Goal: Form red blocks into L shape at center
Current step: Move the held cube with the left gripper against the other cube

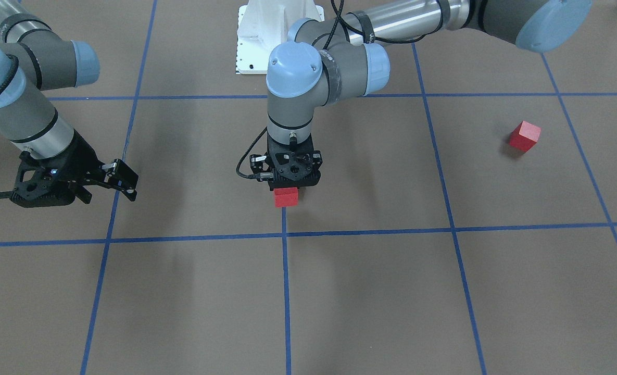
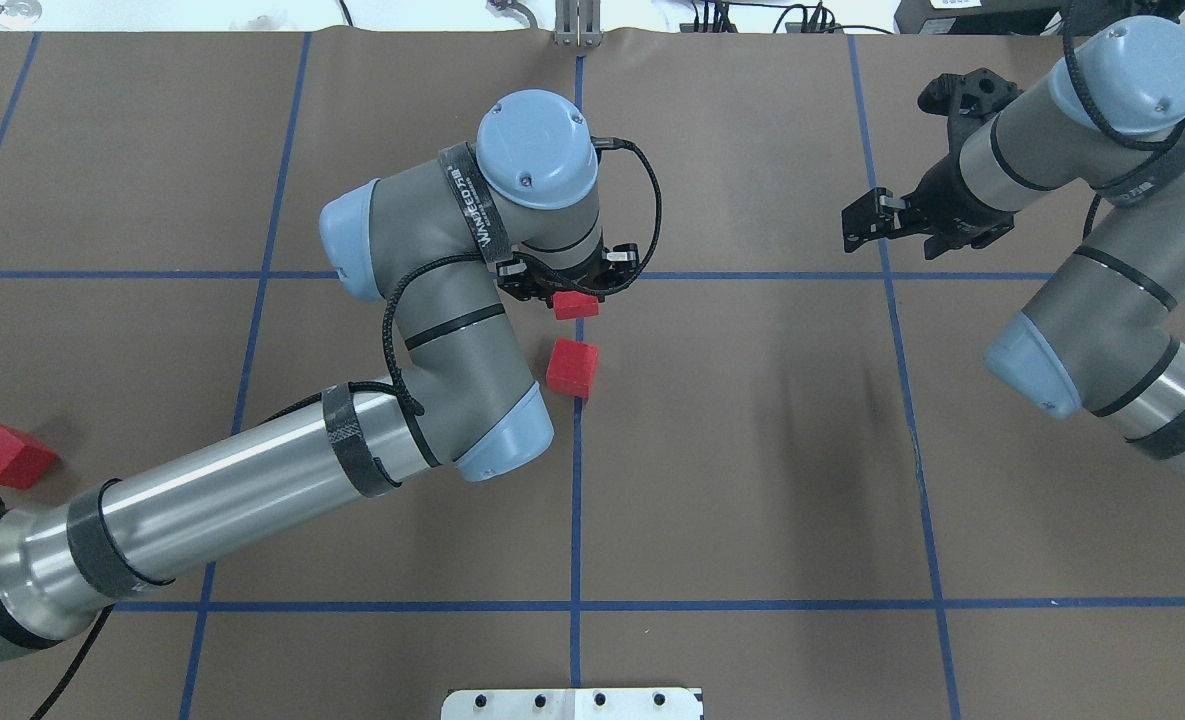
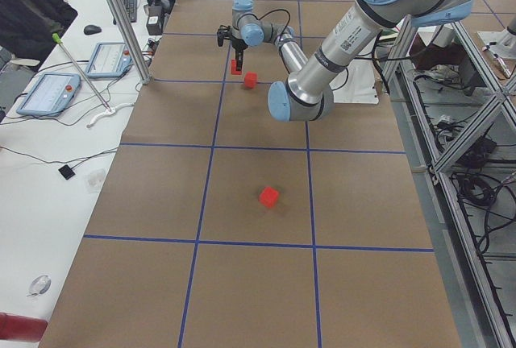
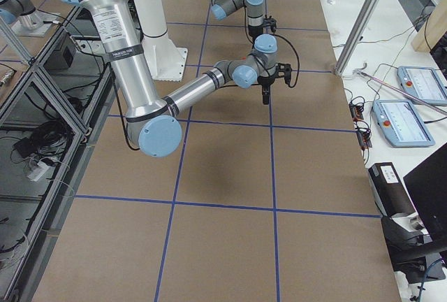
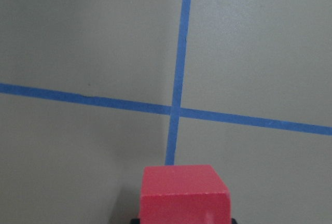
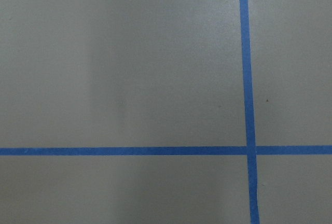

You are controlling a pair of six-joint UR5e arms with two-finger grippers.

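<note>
My left gripper (image 1: 289,183) points straight down over the center (image 2: 577,450) line and is shut on a red block (image 2: 577,305), also the red block (image 5: 184,195) at the bottom of the left wrist view. It is lifted clear of the floor. A second red block (image 2: 572,367) lies on the floor just on the robot's side of it, a small gap apart. A third red block (image 2: 14,455) sits far out on my left, seen as the red block (image 1: 524,136). My right gripper (image 2: 867,225) hovers open and empty far to the right.
Brown floor with blue tape lines (image 6: 248,79) surrounds everything. The white robot base plate (image 2: 572,703) lies at the near edge. The left arm's forearm (image 2: 252,490) stretches across the left half. Tablets and cables (image 3: 48,94) lie beyond the floor's far edge.
</note>
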